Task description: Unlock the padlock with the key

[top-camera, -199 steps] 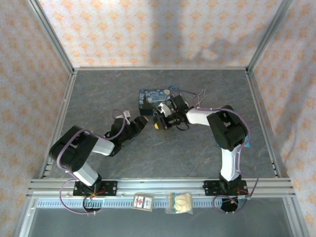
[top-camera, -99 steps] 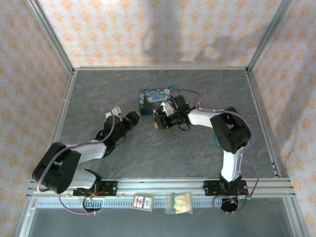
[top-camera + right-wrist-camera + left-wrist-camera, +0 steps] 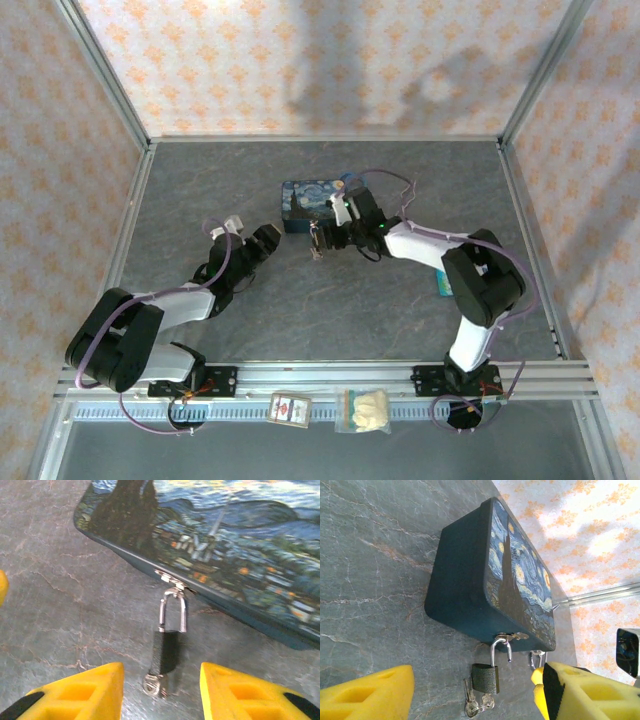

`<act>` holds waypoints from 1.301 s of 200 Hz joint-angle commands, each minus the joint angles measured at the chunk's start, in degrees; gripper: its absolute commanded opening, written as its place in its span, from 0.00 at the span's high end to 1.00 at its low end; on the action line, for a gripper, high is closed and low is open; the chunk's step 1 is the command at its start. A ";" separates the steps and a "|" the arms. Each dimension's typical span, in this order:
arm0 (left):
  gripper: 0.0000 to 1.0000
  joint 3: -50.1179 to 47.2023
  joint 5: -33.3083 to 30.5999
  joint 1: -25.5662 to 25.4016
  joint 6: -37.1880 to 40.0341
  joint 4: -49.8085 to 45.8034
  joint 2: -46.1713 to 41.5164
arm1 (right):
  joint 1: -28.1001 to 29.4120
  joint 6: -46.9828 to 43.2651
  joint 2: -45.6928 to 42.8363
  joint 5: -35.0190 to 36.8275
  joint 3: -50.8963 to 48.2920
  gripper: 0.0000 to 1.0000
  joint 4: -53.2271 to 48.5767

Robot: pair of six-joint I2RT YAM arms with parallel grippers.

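The dark padlock [image 3: 485,677] hangs by its shackle [image 3: 495,647] from the latch of the blue painted tin [image 3: 470,580] and lies on the table. The shackle's free end is out of the body. A small key [image 3: 492,698] sits in the padlock's base, with a second key [image 3: 468,700] on the same ring. My left gripper [image 3: 477,692] is open, its yellow fingers [image 3: 370,695] short of the padlock, not touching it. My right gripper [image 3: 161,690] is also open and straddles the padlock [image 3: 167,652] and key [image 3: 156,685]. From above, the two grippers [image 3: 268,240] [image 3: 322,240] face each other in front of the tin [image 3: 305,200].
Thin wire loops [image 3: 405,195] and a blue cable [image 3: 348,180] lie to the right of the tin. A teal object [image 3: 443,285] sits by the right arm. Two small packets [image 3: 291,410] [image 3: 365,410] rest on the front rail. Patterned walls enclose the grey table [image 3: 330,320].
The left arm dropped its elbow outward to the left, then held still. The right arm stretched out, its elbow moving right, and its gripper shifted slightly toward the tin.
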 commanded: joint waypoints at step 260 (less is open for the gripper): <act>0.33 -1.77 -0.48 0.80 0.12 4.86 -0.82 | 3.19 -1.86 8.09 6.86 -6.73 0.74 14.83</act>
